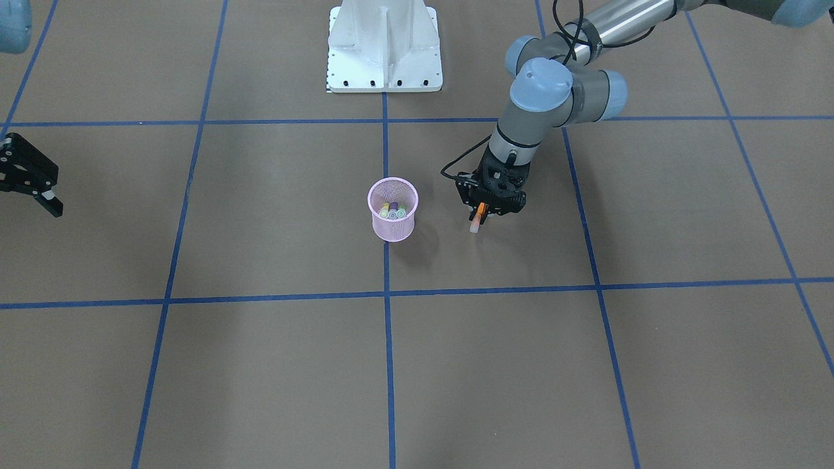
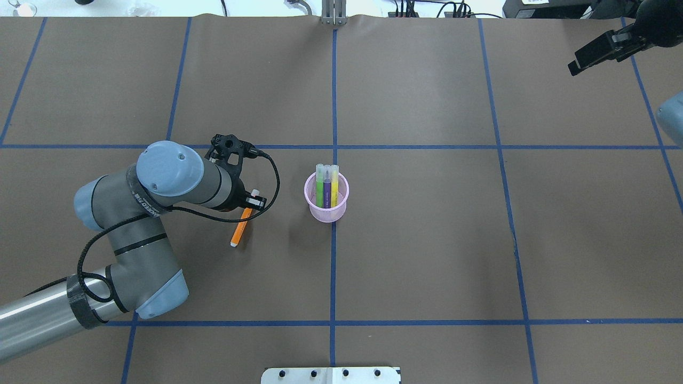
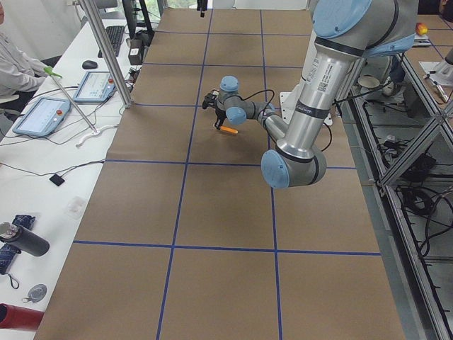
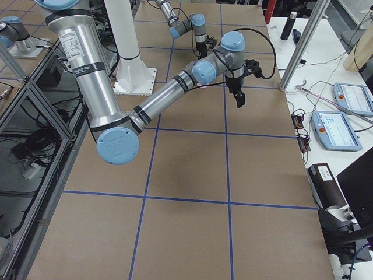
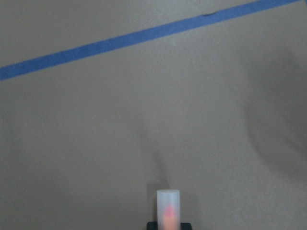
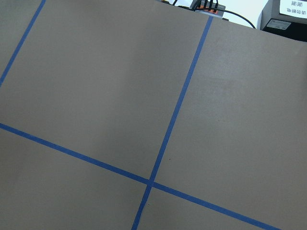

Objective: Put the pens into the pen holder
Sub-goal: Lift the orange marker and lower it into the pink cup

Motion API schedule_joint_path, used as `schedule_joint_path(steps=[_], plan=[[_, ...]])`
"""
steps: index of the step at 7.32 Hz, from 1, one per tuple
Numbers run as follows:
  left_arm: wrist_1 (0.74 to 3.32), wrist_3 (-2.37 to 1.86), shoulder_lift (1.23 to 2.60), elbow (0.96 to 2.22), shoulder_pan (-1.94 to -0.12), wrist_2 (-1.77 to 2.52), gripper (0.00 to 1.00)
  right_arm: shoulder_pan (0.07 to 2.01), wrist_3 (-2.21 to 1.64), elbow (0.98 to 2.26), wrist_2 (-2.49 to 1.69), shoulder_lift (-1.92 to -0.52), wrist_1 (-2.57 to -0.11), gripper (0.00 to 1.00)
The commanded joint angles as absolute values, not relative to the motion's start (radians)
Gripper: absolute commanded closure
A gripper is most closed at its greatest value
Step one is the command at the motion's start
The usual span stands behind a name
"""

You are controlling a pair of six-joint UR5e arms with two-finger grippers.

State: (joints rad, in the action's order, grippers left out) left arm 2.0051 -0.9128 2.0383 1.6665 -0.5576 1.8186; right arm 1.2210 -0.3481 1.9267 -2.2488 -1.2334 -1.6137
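The left end effector (image 1: 481,212) pinches a slim orange pen (image 2: 240,228) just beside the round pink wire-mesh pen holder (image 2: 326,214), which stands on the tabletop and holds the green, purple and yellow pens (image 2: 326,188). Whether the right end effector (image 2: 593,53) is spread cannot be told. Arm lettering is illegible. Blue tape lines (image 2: 333,277) grid the brown paper tabletop (image 2: 427,256).

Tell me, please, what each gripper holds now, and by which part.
The left gripper holds the orange pen near its pale end, which juts just past the fingers. The right gripper holds nothing.
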Motion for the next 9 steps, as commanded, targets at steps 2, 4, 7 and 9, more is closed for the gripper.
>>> schedule_joint_path(steps=[2, 4, 7, 9], plan=[[2.060, -0.961, 2.045, 1.877, -0.560, 1.701, 1.00, 1.221, -0.348, 1.927, -2.247, -1.229, -1.614, 0.01], [2.368, -1.009, 2.059, 1.841, -0.549, 1.602, 1.00, 1.221, -0.350, 1.927, -2.247, -1.227, -1.614, 0.01], [2.678, -0.999, 2.106, 1.715, -0.422, 1.313, 1.00, 1.221, -0.350, 1.927, -2.247, -1.227, -1.614, 0.01], [2.723, -0.961, 2.111, 1.665, -0.397, 1.234, 1.00, 1.221, -0.350, 1.928, -2.247, -1.226, -1.614, 0.01]])
